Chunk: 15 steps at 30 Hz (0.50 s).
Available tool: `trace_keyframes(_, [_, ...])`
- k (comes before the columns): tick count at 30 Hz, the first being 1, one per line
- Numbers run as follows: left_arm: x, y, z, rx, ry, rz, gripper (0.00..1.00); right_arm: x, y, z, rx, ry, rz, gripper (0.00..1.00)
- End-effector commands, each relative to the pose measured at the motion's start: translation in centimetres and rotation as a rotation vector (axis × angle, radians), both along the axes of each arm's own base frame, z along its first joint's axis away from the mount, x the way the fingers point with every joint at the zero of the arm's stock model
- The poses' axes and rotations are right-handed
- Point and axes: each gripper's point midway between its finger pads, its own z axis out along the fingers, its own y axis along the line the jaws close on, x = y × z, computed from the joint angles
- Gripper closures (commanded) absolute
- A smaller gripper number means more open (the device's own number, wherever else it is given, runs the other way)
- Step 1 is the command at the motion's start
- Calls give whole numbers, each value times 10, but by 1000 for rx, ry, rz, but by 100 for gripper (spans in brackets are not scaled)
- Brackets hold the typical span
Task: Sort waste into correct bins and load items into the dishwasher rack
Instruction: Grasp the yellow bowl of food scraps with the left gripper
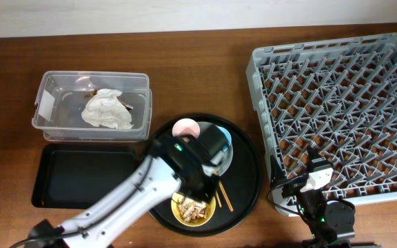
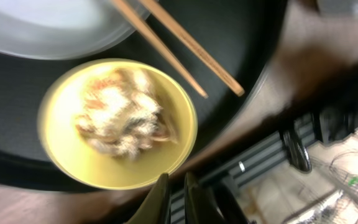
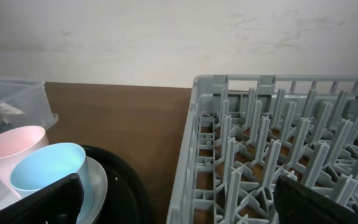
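The yellow bowl (image 1: 193, 209) holding beige food scraps (image 2: 124, 117) sits at the front of the large round black tray (image 1: 250, 172). The chopsticks (image 2: 185, 53) lie beside it, and the grey plate (image 2: 36, 28) lies behind. My left gripper (image 2: 174, 180) is shut and empty, its tips at the bowl's rim (image 2: 114, 180); in the overhead view it (image 1: 197, 187) hangs just over the bowl. The pink cup (image 3: 11, 149) and blue cup (image 3: 45, 171) stand on the plate. White tissue (image 1: 107, 110) lies in the clear tub (image 1: 47, 86). My right gripper (image 3: 176, 196) is open and empty by the dishwasher rack (image 1: 336, 117).
The shallow black tray (image 1: 81, 176) lies in front of the clear tub, left of the round tray. The rack's front-left corner (image 3: 194, 143) is close to my right gripper (image 1: 307, 172). Bare wooden table lies between the round tray and the rack.
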Motion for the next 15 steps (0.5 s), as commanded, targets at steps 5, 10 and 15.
trace_keyframes(5, [-44, -22, -35, 4, 12, -117, 85, 0, 1, -2, -3, 2, 6, 1])
trace_keyframes(10, [-34, -9, -53, 67, -54, -108, 75, 0, 1, -2, -3, 3, 6, 1])
trace_keyframes(15, [-31, -15, -65, 29, -80, -107, 75, 0, 1, -2, -3, 2, 6, 1])
